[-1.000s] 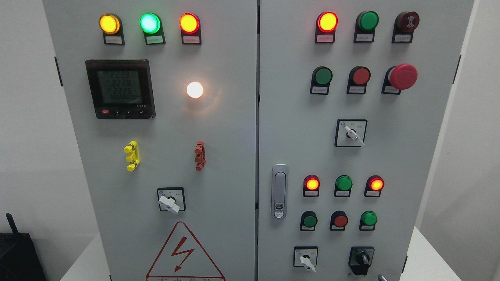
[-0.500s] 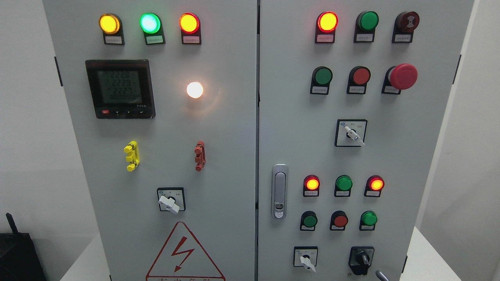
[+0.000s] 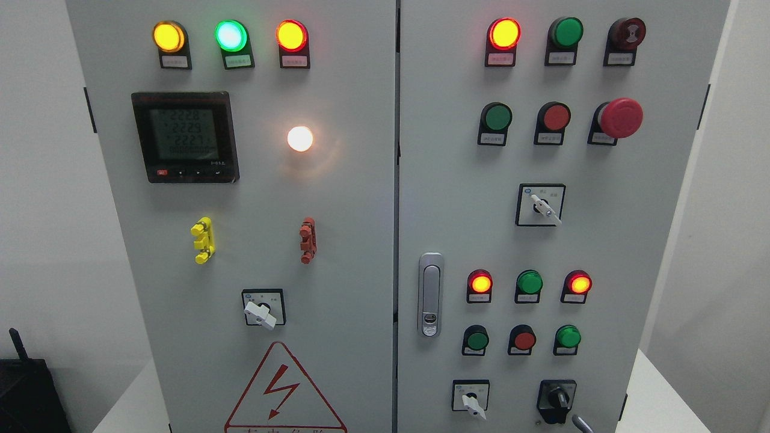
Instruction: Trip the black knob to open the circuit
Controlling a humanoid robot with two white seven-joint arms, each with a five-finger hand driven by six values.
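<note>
At the bottom edge, a grey fingertip of the right hand (image 3: 579,423) pokes into view just right of the black knob (image 3: 557,397); whether the hand is wide or closed cannot be told. The knob sits low on the right door of the cabinet (image 3: 457,180), below an unlit green button (image 3: 568,337).

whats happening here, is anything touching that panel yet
Nothing is touching the panel. A grey fingertip shows at the bottom edge, just right of the black knob on the right door's lower corner; too little shows to tell which hand it is. The knob is untouched, and the red lamps are lit.
</note>
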